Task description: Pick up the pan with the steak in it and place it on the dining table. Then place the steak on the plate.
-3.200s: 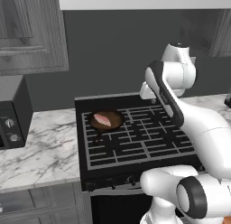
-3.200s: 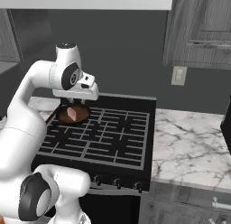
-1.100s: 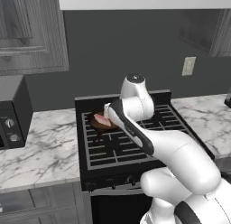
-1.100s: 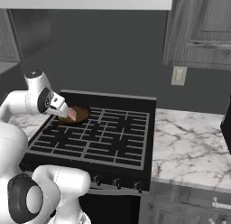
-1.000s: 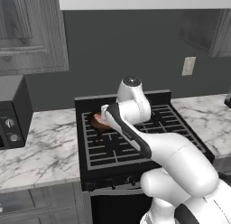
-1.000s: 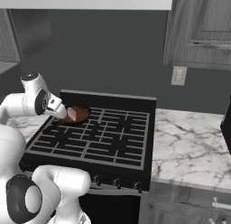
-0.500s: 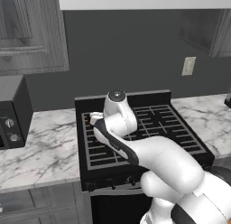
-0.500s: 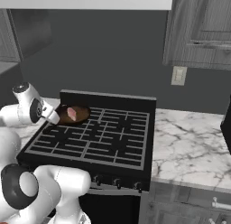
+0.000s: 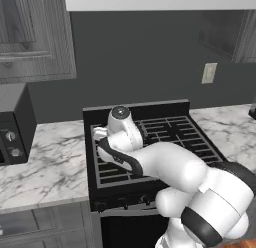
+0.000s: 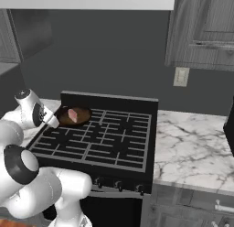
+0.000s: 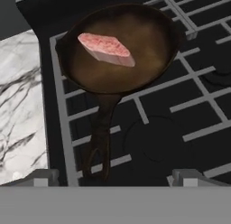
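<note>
The pan [image 11: 121,47] is a dark round skillet on the back left burner of the stove. Its short handle [image 11: 100,144] points toward my hand. The steak [image 11: 107,48], a pinkish-red slab, lies inside it. My gripper [image 11: 115,179] is open, well above the grate, with the end of the handle below its two fingertips and not touching them. In the right base view the pan [image 10: 73,117] with the steak [image 10: 73,115] sits at the stove's far left, and the gripper [image 10: 52,121] is just left of it. The dining table and the plate are out of view.
The black stove grate [image 10: 100,139] spreads to the right of the pan. Marble counters flank the stove [image 9: 50,157] [image 10: 192,139]. A dark appliance [image 9: 12,124] stands on the left counter. My own arm [image 9: 160,162] lies across the stove's front.
My arm has swung left and lower across the stove, bringing the hand to the pan's handle side. The gripper has stayed open, and the pan and steak have not moved.
</note>
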{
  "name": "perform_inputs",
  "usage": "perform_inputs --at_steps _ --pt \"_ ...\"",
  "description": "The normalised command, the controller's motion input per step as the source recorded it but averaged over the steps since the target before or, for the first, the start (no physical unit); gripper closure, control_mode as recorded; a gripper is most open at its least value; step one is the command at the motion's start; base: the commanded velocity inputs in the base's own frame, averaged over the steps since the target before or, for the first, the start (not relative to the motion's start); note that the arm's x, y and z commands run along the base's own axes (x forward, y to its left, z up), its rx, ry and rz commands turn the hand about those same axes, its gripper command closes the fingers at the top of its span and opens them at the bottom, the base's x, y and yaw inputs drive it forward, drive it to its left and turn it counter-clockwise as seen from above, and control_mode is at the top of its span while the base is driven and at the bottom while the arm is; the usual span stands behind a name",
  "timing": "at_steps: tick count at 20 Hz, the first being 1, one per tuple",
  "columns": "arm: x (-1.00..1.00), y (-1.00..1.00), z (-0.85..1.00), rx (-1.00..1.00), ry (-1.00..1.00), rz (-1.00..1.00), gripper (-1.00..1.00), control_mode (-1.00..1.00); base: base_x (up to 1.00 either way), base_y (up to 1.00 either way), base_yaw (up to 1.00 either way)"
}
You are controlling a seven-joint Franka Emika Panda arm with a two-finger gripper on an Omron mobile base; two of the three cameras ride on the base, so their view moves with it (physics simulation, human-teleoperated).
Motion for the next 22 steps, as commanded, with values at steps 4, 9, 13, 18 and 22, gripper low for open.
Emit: perform_inputs --at_steps 4,9,13,18,22 --pt "0.18 0.16 -0.24 0.0 0.0 -0.02 -1.0 -1.0 0.0 0.0 0.0" --pt "0.17 0.09 -0.21 -0.01 -0.01 0.0 -1.0 -1.0 0.0 0.0 0.0" --pt "0.22 0.07 -0.24 -0.01 -0.01 0.0 -1.0 -1.0 0.0 0.0 0.0" --pt "0.23 0.04 -0.28 0.0 0.0 0.0 -1.0 -1.0 0.0 0.0 0.0" --pt "0.19 0.01 -0.28 0.0 0.0 0.0 -1.0 -1.0 0.0 0.0 0.0"
